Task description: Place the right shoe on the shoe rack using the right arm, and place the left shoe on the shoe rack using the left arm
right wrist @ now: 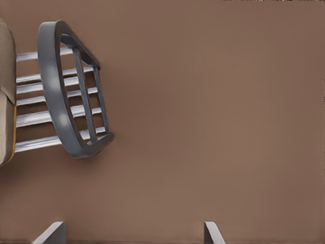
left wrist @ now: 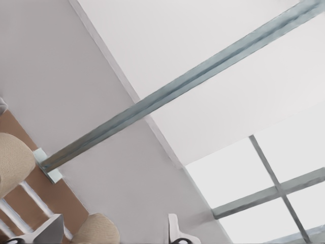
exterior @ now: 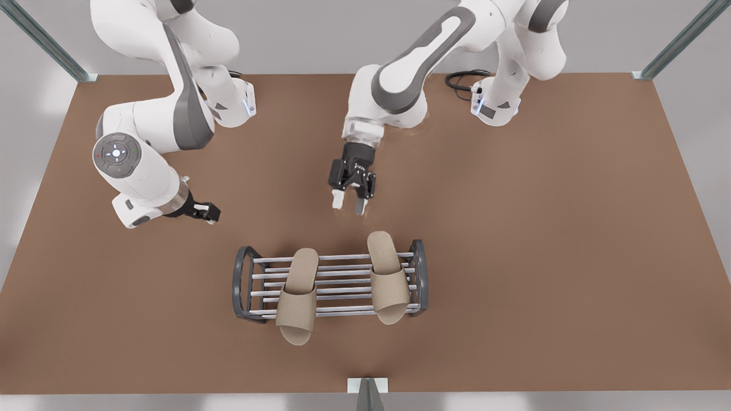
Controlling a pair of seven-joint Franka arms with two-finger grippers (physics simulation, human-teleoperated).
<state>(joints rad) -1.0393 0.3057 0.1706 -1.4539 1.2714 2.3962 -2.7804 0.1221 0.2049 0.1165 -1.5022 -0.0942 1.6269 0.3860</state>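
Both slippers on the rack, both grippers released

The rack (exterior: 239, 282) is seen on the brown table (exterior: 542, 228), near the middle of the front view, its silver rods running across between the two dark end frames. Two beige slippers are laid across the rods, well apart from each other. The left shoe (exterior: 298, 297) lies toward the front view's left and is slightly tilted, and its open toe hangs over the rack's near edge. The right shoe (exterior: 388, 279) lies just beside the end frame on the front view's right; its heel sticks out past the far rod and its toe past the near one.

The left gripper (exterior: 210, 213) is held low over the table at the front view's left, turned roughly level and apart from the rack. Its fingers are spread with nothing between them – in the left wrist view both slippers and some rods are seen beyond the fingertips, with wall and ceiling above.

The right gripper (exterior: 348, 204) is pointed down at the table just behind the rack, nearest the right shoe's heel but not touching it. Its fingers are parted and nothing is gripped – bare table and one end frame are seen past them in the right wrist view
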